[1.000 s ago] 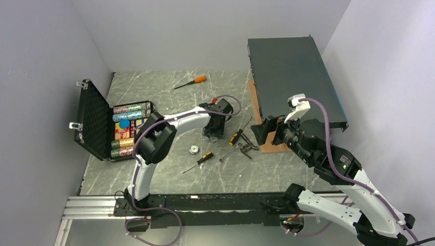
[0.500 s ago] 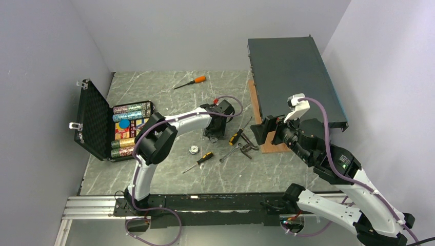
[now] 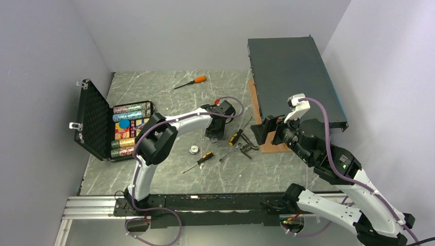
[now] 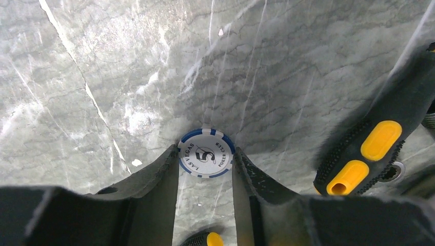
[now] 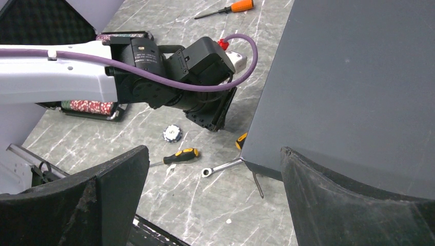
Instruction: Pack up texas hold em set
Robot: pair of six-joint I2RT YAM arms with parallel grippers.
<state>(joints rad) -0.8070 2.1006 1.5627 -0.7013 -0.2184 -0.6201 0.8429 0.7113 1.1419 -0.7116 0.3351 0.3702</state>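
The black case (image 3: 94, 121) stands open at the table's left, its foam lid upright and rows of chips (image 3: 128, 130) inside. Mid-table, my left gripper (image 3: 214, 134) points down at the marble. In the left wrist view a blue-and-white poker chip (image 4: 206, 160) lies flat on the table. The left gripper (image 4: 205, 152) has both fingertips against that chip's edges. Another loose chip (image 3: 193, 149) lies nearer the front, also seen in the right wrist view (image 5: 173, 133). My right gripper (image 5: 213, 154) hangs open and empty beside the big box's corner.
A large dark flat box (image 3: 292, 82) rests on a wooden block (image 3: 255, 105) at the right. Black-and-yellow screwdrivers (image 3: 205, 157) (image 4: 369, 154), a wrench (image 3: 229, 152) and hex keys lie mid-table. An orange-handled screwdriver (image 3: 191, 81) lies at the back.
The left jaws have narrowed onto the poker chip, and the left wrist has edged slightly to the right. The right arm has not moved.
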